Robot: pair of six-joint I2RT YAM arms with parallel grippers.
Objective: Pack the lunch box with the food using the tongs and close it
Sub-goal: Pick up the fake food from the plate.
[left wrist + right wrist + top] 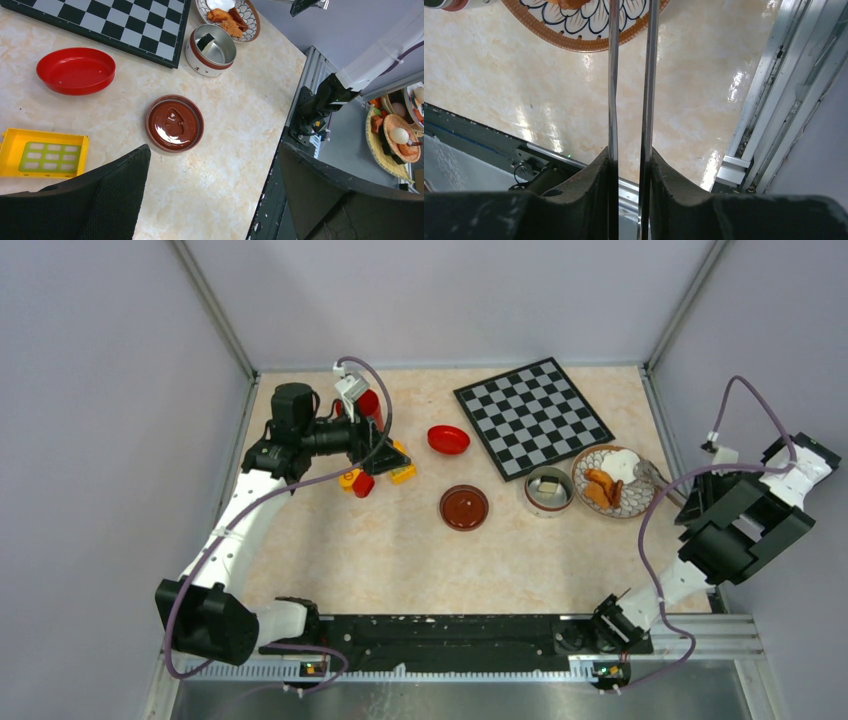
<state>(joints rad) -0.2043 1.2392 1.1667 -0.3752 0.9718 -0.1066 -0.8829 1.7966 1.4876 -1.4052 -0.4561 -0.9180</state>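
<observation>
At the table's 4 o'clock, the right gripper (629, 165) pinches the long slim silver metal tongs (613, 100), both arms squeezed between its pads. The tips point toward 10, at the patterned white-and-brown plate (634, 501) carrying the orange-brown fried pieces (603, 487). Just beside the plate, at its 9 o'clock, sits the small round steel lunch box (202, 64) with a pale chunk (547, 486) inside. Its brown round lid (464, 507) lies further toward 9. The left gripper (212, 172) hangs wide open and empty at 10 o'clock. The thin, smooth arms could twist in the pads, dropping a piece short of the box.

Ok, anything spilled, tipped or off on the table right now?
Nothing stands out: lunch box upright, brown lid lying flat nearby, fried pieces on the plate, tongs straight in the right hand.
</observation>
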